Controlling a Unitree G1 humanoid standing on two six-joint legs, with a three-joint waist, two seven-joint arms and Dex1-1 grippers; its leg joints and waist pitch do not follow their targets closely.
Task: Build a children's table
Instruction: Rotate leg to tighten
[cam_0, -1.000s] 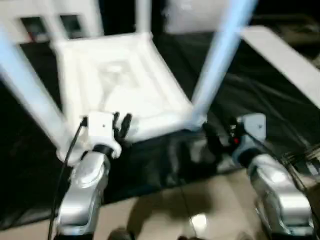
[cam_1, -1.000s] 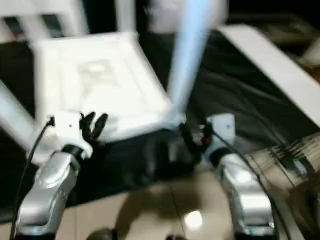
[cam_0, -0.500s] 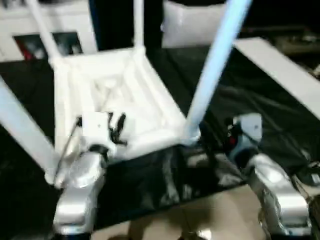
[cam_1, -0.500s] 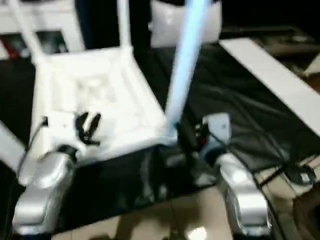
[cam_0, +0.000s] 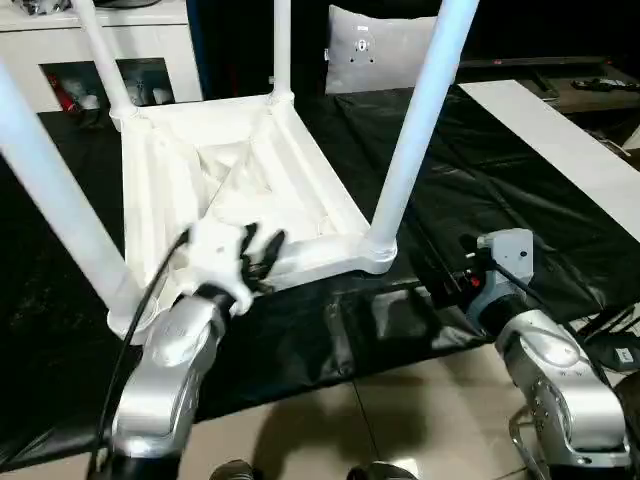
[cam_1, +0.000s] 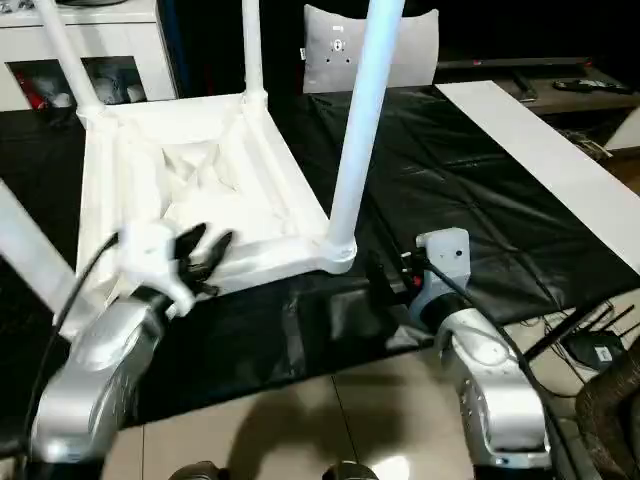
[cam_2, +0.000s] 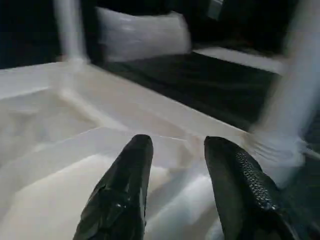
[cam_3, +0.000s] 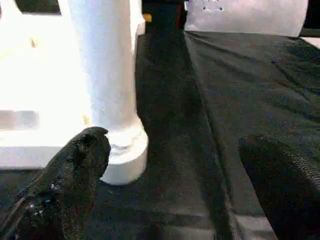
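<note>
The children's table (cam_0: 250, 170) lies upside down on a black sheet, ribbed underside up. Four white legs stand in its corner sockets, among them the near right leg (cam_0: 415, 120) and the near left leg (cam_0: 50, 200). My left gripper (cam_0: 262, 250) hovers at the table's near rim, open, with nothing between its fingers (cam_2: 127, 180). My right gripper (cam_1: 385, 280) is low over the sheet just right of the near right leg's socket (cam_3: 125, 150), open wide and empty.
The black sheet (cam_0: 500, 180) covers the work area, with tiled floor (cam_0: 400, 410) in front of it. A white cabinet (cam_0: 90, 40) stands at the back left, a pale panel (cam_0: 375, 50) at the back, a long white board (cam_0: 560, 140) at the right. Cables (cam_1: 590, 340) lie at the lower right.
The whole picture has shifted and steadied as the head moved. My left gripper's fingers stand a little wider apart at the table's near rim. The right gripper stays open by the leg.
</note>
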